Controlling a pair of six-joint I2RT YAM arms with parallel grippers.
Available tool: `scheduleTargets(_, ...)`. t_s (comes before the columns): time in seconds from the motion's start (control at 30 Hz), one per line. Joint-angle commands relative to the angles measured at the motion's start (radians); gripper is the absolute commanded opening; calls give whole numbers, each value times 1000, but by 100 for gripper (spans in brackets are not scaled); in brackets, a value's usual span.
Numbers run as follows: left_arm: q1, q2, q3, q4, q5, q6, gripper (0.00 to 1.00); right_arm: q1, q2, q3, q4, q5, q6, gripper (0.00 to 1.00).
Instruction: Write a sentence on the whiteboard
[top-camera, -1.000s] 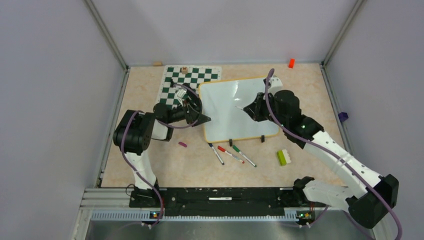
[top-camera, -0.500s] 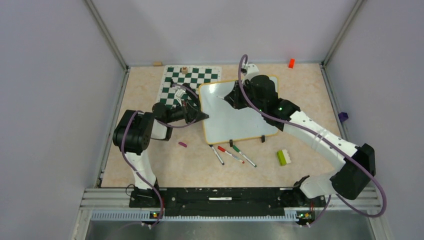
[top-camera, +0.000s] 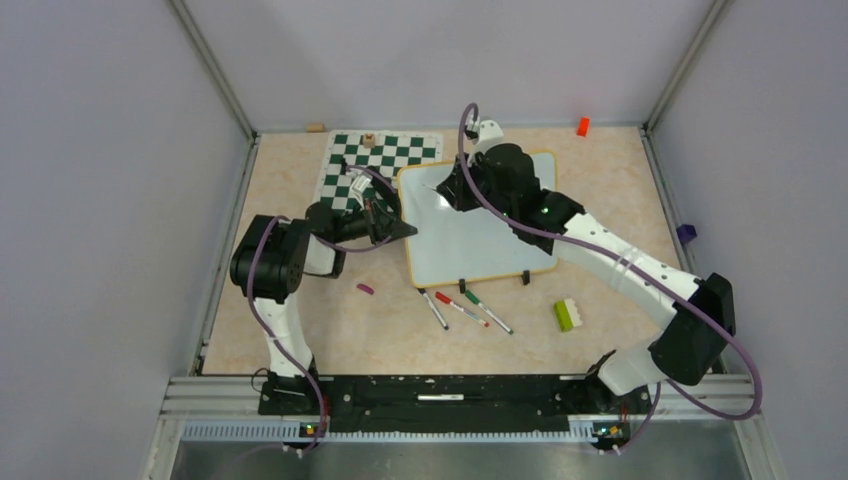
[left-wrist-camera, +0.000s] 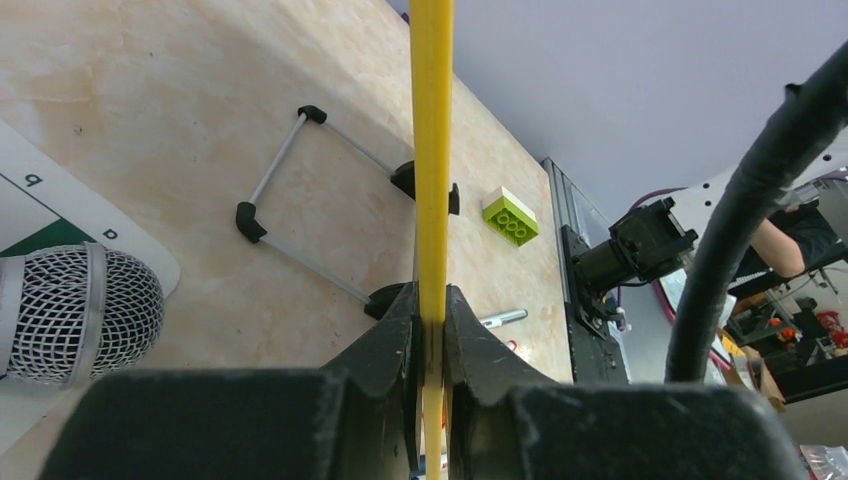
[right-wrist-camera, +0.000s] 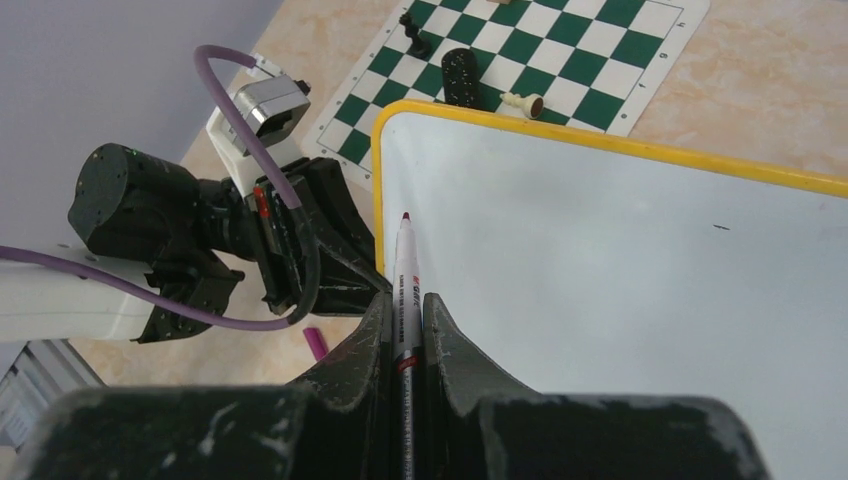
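Now the left gripper (left-wrist-camera: 432, 318) pinches the yellow rim of the whiteboard (top-camera: 470, 235), blank and propped up beside the chess mat (top-camera: 385, 152), so the right gripper (right-wrist-camera: 404, 315), clamped on a marker (right-wrist-camera: 404, 265) over the far left corner, should probably press lightly and start the sentence small.

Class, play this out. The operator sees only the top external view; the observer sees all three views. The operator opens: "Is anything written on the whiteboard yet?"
Observer: No. The right wrist view shows the whiteboard blank apart from one tiny dark speck.
Operator: What do the right jaws hold?
Observer: They are shut on a white marker, uncapped, with its dark tip just inside the board's edge.
Operator: And the left jaws?
Observer: The left wrist view shows them clamped on the board's yellow rim, seen edge-on.
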Motion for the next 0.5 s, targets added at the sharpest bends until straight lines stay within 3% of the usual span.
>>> scheduleTargets(0.0,21,37,41,133,23,-71,0,35,11,66,33,65,-37,0)
scheduleTargets(0.47,34,46,36,157,28,-94,0,109,82,153,-1,183,-97,0)
